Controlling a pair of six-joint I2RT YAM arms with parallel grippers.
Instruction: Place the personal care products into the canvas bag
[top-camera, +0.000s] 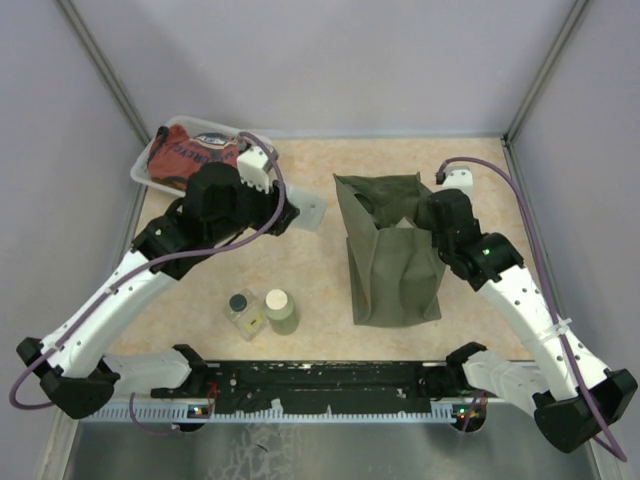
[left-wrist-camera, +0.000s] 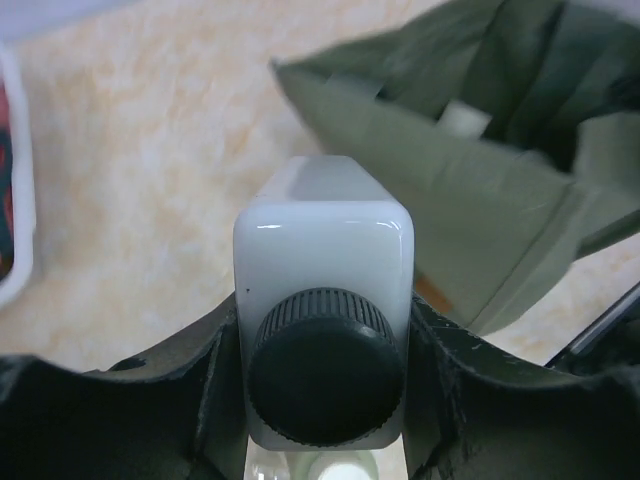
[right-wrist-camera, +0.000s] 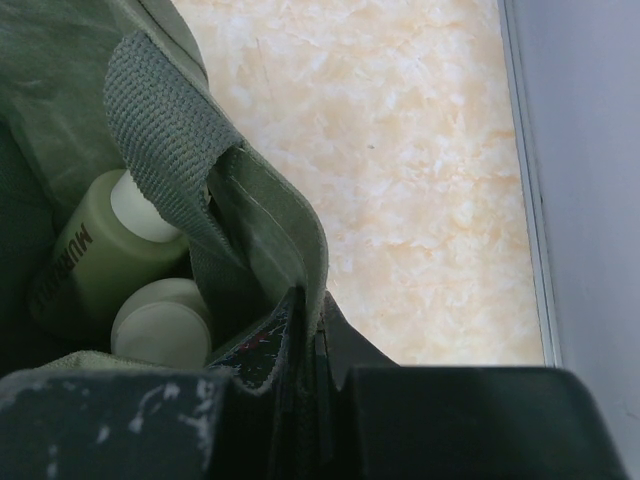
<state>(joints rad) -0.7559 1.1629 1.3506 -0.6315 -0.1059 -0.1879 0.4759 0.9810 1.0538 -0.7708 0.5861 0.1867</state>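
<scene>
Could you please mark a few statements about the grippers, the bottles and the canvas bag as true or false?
1. The left gripper is shut on a dark-capped clear bottle. True.
2. The right gripper hangs open above bare tabletop. False: it is shut on the rim of the canvas bag.
3. The canvas bag is empty. False: a lettered olive-green bottle and a cream bottle lie inside.
4. Two bottles stand on the table near the arm bases. True: a second clear bottle and an olive-green bottle with a cream cap.
5. The red cloth is in the bag. False: the red cloth bundle lies in the clear tray.
</scene>
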